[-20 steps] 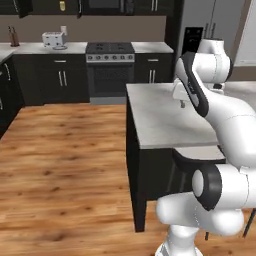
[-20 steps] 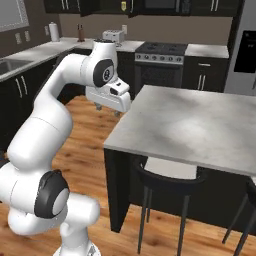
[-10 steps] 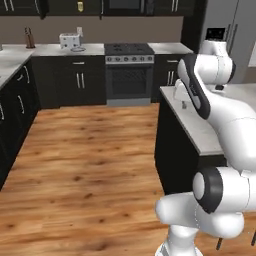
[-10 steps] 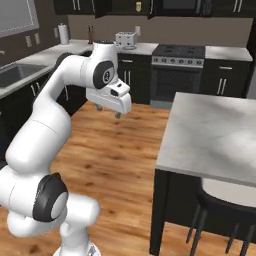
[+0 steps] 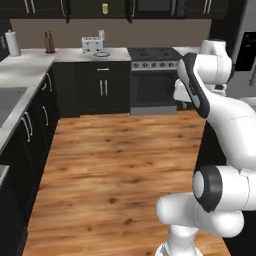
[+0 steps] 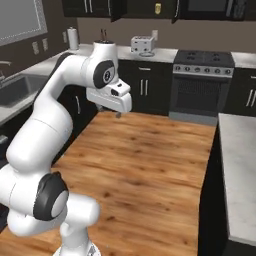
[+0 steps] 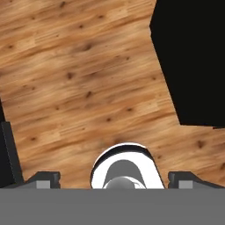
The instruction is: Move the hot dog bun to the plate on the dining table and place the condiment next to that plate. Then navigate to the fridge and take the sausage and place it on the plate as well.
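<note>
A wood-plank floor (image 5: 120, 165) is seen between dark base cabinets (image 5: 102, 92) along the back wall and left side of the kitchen. A pale grey countertop (image 5: 35, 65) runs over them, and part of a sink (image 6: 15, 87) is set into it on the left. On the back counter a white toaster (image 5: 93, 45), a paper towel roll (image 5: 12, 43) and a knife block (image 5: 49, 43) are placed, with a wall socket near the toaster. A black stove (image 6: 202, 82) with an oven door is set into the cabinet run. The corner of a grey-topped island (image 6: 239, 170) is seen at the right in the right base view.

The white arm is bent high, its upper link folded back and the hand turned down over the open floor. The gripper (image 6: 118, 113) is held well above the planks, near no counter. In the hand view the two dark finger tips (image 7: 46, 179) are set wide apart at the lower corners, with nothing between them but floor and part of the robot's white base. The hot dog bun, condiment, plate and sausage cannot be located.
</note>
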Available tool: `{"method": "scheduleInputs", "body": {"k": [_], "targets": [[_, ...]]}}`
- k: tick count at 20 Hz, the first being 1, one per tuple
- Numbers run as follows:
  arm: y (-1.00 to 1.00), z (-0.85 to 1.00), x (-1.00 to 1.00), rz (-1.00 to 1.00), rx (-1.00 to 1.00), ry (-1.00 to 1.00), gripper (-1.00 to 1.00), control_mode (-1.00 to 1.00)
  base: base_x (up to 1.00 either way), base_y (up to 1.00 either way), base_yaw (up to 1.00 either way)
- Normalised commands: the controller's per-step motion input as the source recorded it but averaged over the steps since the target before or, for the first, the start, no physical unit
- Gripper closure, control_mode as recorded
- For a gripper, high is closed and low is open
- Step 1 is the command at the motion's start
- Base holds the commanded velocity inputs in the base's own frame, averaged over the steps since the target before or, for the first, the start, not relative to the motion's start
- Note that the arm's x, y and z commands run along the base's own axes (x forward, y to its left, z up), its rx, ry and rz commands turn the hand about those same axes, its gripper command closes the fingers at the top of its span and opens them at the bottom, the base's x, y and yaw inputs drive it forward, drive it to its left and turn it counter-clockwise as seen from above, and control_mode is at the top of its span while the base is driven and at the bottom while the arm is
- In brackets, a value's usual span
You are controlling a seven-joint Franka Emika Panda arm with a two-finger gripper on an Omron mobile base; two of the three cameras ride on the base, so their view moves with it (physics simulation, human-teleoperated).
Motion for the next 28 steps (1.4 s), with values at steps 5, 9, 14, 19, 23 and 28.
{"method": "scheduleInputs", "body": {"k": [5, 9, 14, 19, 23, 28], "targets": [[0.00, 0.00, 0.00, 0.00, 0.00, 0.00, -1.00, 1.00, 1.00, 0.63, 0.00], [0.00, 0.00, 0.00, 0.00, 0.00, 0.00, -1.00, 1.00, 1.00, 0.23, 0.00], [0.00, 0.00, 0.00, 0.00, 0.00, 0.00, -1.00, 1.00, 1.00, 0.00, 0.00], [0.00, 0.00, 0.00, 0.00, 0.00, 0.00, -1.00, 1.00, 1.00, 0.00, 0.00], [0.00, 0.00, 0.00, 0.00, 0.00, 0.00, -1.00, 1.00, 1.00, 0.00, 0.02], [0.00, 0.00, 0.00, 0.00, 0.00, 0.00, -1.00, 1.00, 1.00, 0.00, 0.03]]}}
